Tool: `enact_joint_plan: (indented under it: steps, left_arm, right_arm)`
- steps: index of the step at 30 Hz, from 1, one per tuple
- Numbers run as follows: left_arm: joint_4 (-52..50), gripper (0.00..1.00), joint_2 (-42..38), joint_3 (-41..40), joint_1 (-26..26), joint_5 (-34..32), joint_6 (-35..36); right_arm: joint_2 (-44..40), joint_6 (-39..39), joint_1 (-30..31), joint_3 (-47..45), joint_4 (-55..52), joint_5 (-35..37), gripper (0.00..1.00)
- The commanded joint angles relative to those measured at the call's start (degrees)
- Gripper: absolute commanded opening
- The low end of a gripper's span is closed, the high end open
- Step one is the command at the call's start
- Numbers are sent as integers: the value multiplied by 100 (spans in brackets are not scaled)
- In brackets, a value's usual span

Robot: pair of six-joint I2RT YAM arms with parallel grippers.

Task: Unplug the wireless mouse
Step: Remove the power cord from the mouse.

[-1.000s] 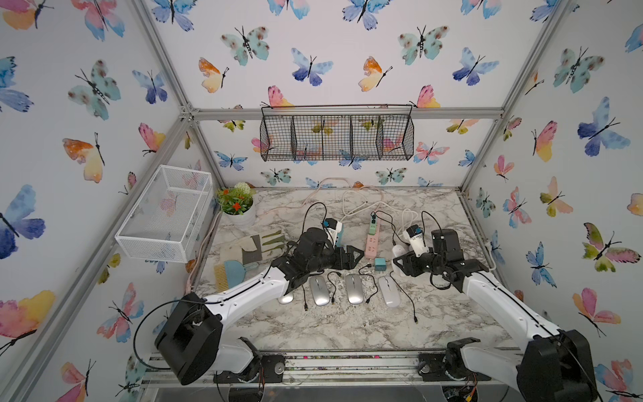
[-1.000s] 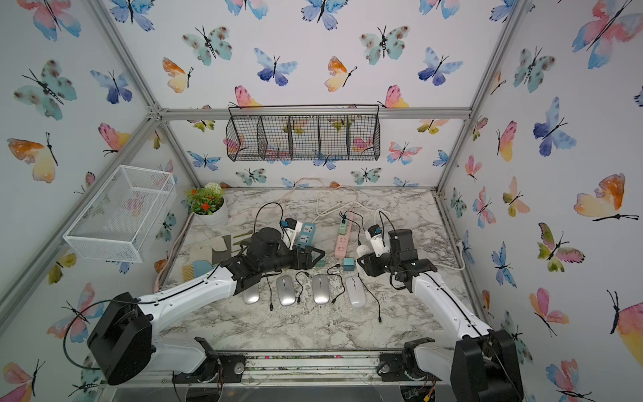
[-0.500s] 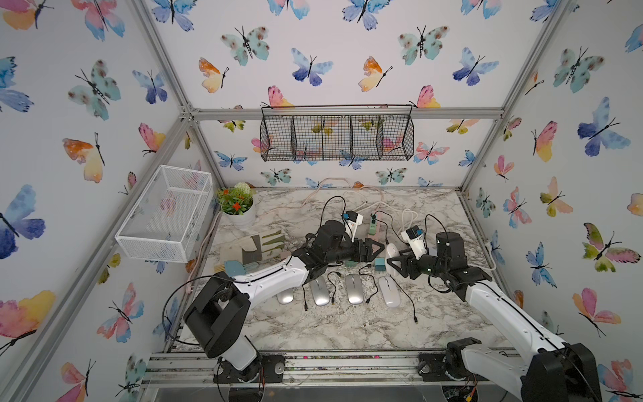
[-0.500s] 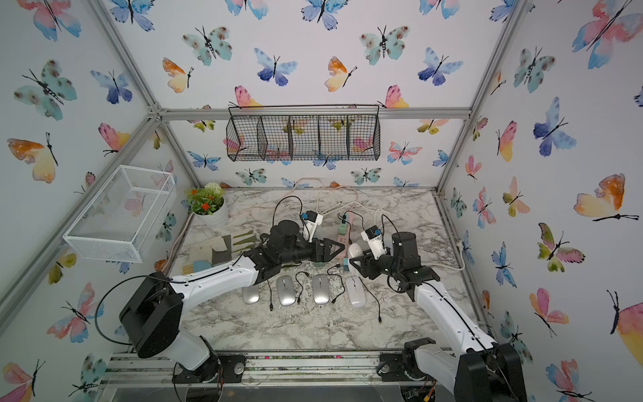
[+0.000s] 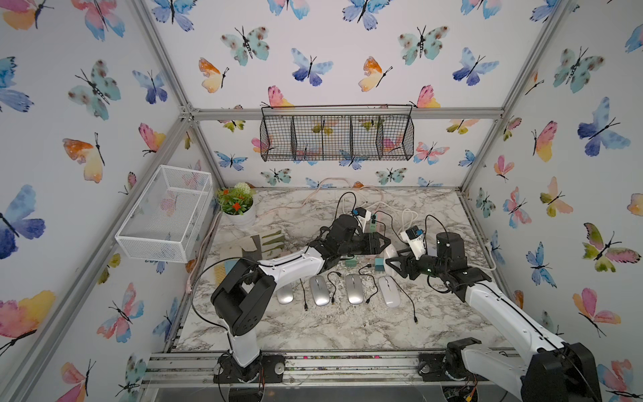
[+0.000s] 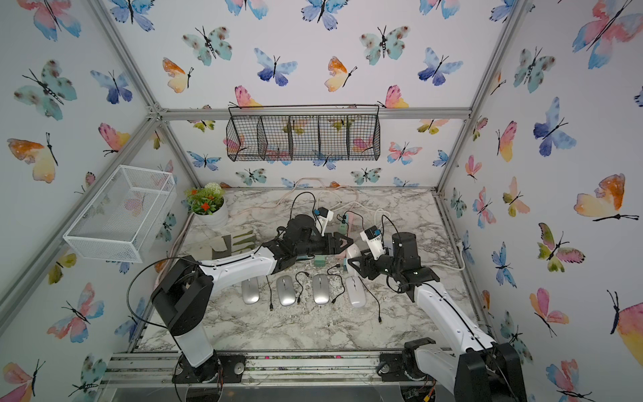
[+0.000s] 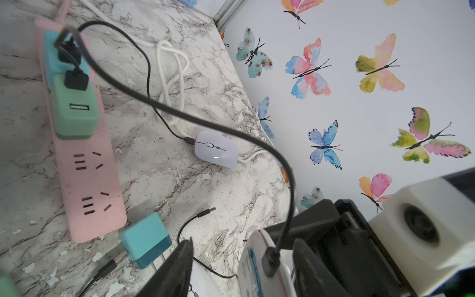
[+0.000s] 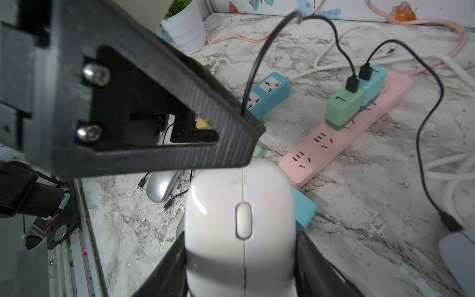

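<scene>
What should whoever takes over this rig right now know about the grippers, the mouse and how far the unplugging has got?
Grippers: the right gripper is shut on the white mouse. The left gripper is open, with its jaws on either side of the black plug at the mouse's front end.
Things: the cable runs from that plug to the green charger on the pink power strip.
Done: mouse gripped, left gripper lined up on the plug.
Left: close on the plug and pull it out; it is still seated in the mouse.
</scene>
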Motion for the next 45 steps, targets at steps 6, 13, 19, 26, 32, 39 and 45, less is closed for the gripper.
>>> enact_joint_plan:
  steps: [6, 13, 19, 26, 32, 39, 45]
  left_arm:
    - [-100, 38, 149, 290, -15, -21, 18]
    - [-91, 26, 189, 300, -37, 70, -4]
    - [-174, 17, 148, 373, -35, 65, 65]
    - [-386, 7, 0, 518, -30, 61, 210]
    - [-773, 0, -24, 937, 50, -12, 456]
    - [-992, 0, -54, 1400, 406, -73, 493]
    - [-895, 0, -115, 1516, 480, 76, 420]
  right_arm:
    - [-54, 87, -10, -67, 212, -126, 1]
    - [-83, 114, -11, -59, 229, -40, 1]
    - [-117, 73, -5, -24, 173, 21, 1]
    - [-157, 44, -12, 20, 63, 178, 1]
    - [-130, 62, -12, 56, -171, 289, 1]
    - [-160, 66, -8, 3, -413, 268, 1]
    - [-47, 26, -1, 71, -549, 272, 1]
